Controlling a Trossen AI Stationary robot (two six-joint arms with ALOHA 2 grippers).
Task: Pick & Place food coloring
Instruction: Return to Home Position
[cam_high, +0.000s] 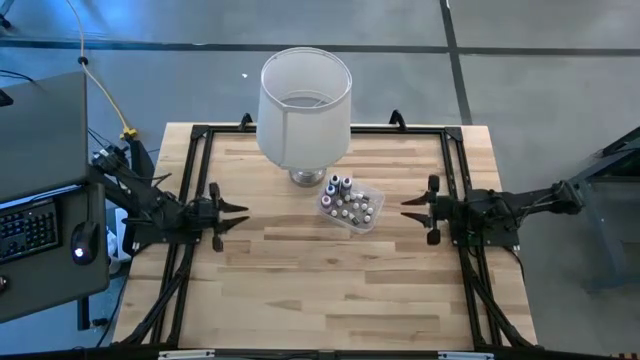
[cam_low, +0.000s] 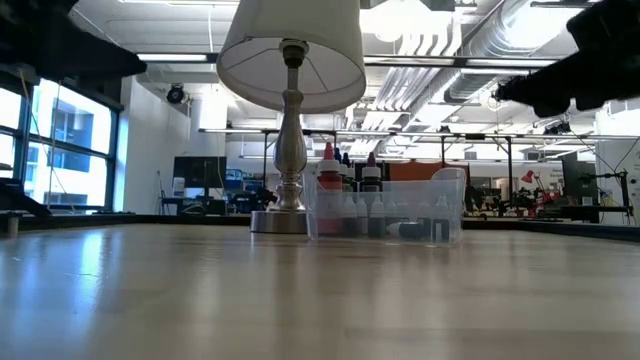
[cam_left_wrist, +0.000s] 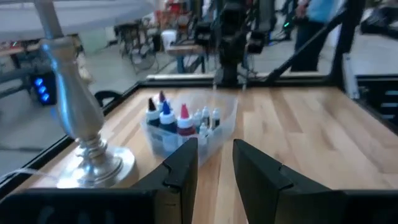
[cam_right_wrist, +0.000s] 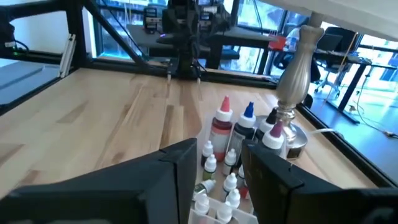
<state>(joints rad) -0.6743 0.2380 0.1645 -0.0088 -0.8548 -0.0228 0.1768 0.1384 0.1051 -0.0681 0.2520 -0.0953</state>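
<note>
No readable text, labels, brands, numbers or signs in any view.

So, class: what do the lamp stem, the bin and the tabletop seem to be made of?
Lamp stem: polished metal, likely; it mirrors the room. Bin: clear plastic, probably; bottles show through. Tabletop: pale wood planks, visible grain, satin sheen.
</note>
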